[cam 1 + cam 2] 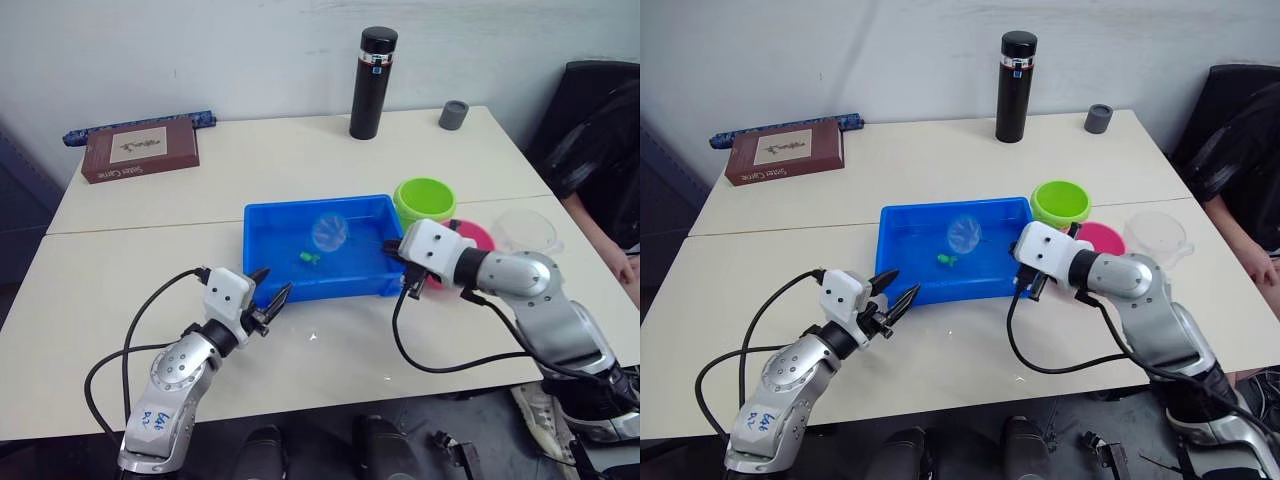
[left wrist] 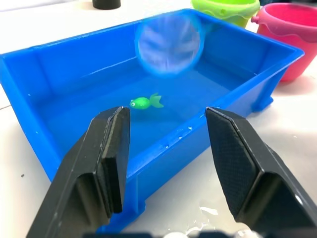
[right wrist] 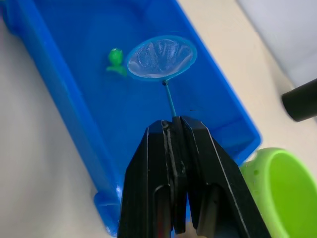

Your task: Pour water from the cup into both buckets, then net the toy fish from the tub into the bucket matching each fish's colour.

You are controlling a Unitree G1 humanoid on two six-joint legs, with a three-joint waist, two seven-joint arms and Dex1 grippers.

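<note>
At frame centre, the right gripper (image 3: 174, 130) pinches a net (image 3: 160, 57) over the tub (image 1: 268, 262), beside a green fish (image 2: 144, 102). Lower left, the left gripper (image 1: 270, 303) hangs half open.

Silver-grey jointed arms with white wrist housings, looping black cables, blue handwriting on the left forearm. Left tool (image 1: 270, 304) and right tool (image 3: 176, 130): two black fingers each, textured pads inside.

Wall: a plain pale wall (image 1: 200, 50) is running behind the tables.
Furniture: two cream tables (image 1: 280, 150) are sitting pushed together, a seam showing between them.
Corner: a black chair (image 1: 600, 110) is standing alongside.
</note>
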